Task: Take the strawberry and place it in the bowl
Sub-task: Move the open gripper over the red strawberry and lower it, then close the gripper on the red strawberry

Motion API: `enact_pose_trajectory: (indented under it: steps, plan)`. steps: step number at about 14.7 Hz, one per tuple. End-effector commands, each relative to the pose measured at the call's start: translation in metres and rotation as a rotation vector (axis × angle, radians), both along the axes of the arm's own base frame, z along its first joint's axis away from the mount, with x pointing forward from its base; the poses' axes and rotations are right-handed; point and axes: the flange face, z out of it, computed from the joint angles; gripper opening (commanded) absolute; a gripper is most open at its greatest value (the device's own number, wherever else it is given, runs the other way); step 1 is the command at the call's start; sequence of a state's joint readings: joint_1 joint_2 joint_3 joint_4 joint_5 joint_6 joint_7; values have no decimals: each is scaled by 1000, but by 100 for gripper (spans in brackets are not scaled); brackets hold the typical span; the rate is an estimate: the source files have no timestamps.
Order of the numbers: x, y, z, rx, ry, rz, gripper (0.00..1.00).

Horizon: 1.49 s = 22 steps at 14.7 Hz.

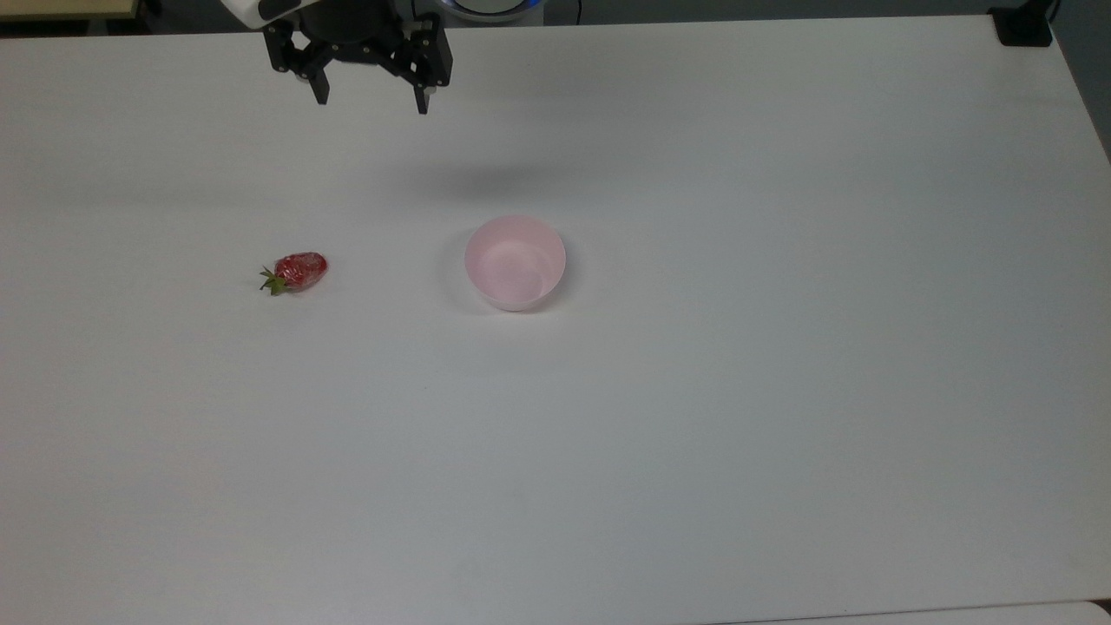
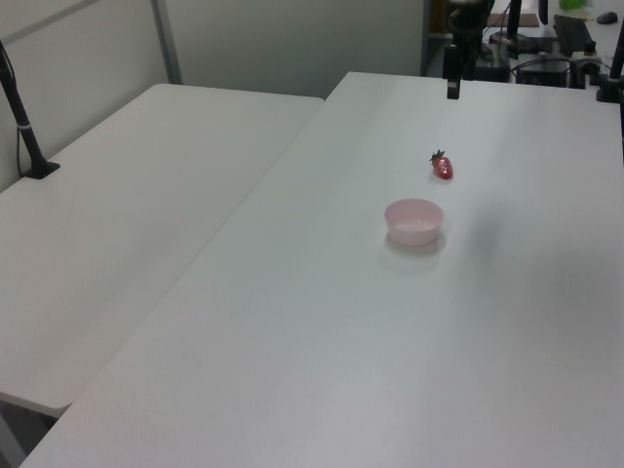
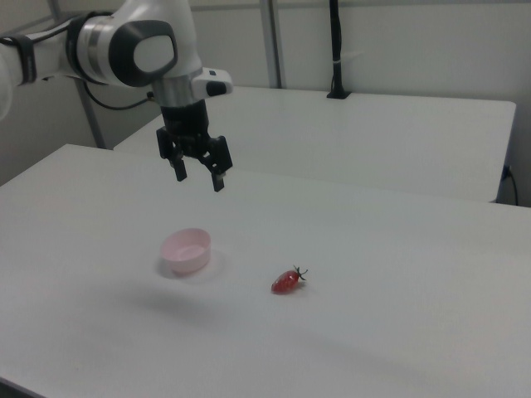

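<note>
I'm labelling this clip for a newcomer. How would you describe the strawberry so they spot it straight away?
Start at the big white table and find the pale pink bowl near its middle. To the top view's left of the bowl, apart from it, lies the strawberry on its side. It is the one glossy red thing there, with a green leafy cap pointing away from the bowl.

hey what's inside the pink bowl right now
Nothing. The bowl looks empty in the top view, its pale floor bare. The strawberry lies on the table, apart from the bowl, and the open gripper hangs high above. The right view hides the floor behind the near wall.
</note>
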<state>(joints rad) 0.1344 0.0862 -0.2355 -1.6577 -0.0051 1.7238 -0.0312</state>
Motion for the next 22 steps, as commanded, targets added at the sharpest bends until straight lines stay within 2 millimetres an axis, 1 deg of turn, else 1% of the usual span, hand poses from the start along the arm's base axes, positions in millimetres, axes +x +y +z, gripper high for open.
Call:
enact_pose_trajectory:
  steps: [1, 3, 4, 5, 6, 7, 11, 13, 14, 16, 18, 20, 22]
  plan:
    - [17, -39, -38, -30, 0, 13, 100]
    - [27, -61, -64, -54, -5, 6, 100]
    - [34, -73, -84, -73, -3, 0, 100]
    - [38, -81, -100, -82, 10, -6, 100]
    - [41, -86, -114, -89, 19, -11, 100]
    - [45, -91, -133, -98, 34, -18, 99]
    - [52, -97, -177, -103, 21, -36, 95]
    - [54, -98, -193, -113, 13, -42, 93]
    - [55, -97, -195, -112, 8, -42, 91]
    - [56, -97, -207, -100, 8, -51, 90]
    - [55, -96, -223, -103, 3, -48, 88]
    - [53, -96, -234, -107, -3, -46, 86]
    - [53, -96, -236, -109, -2, -45, 86]
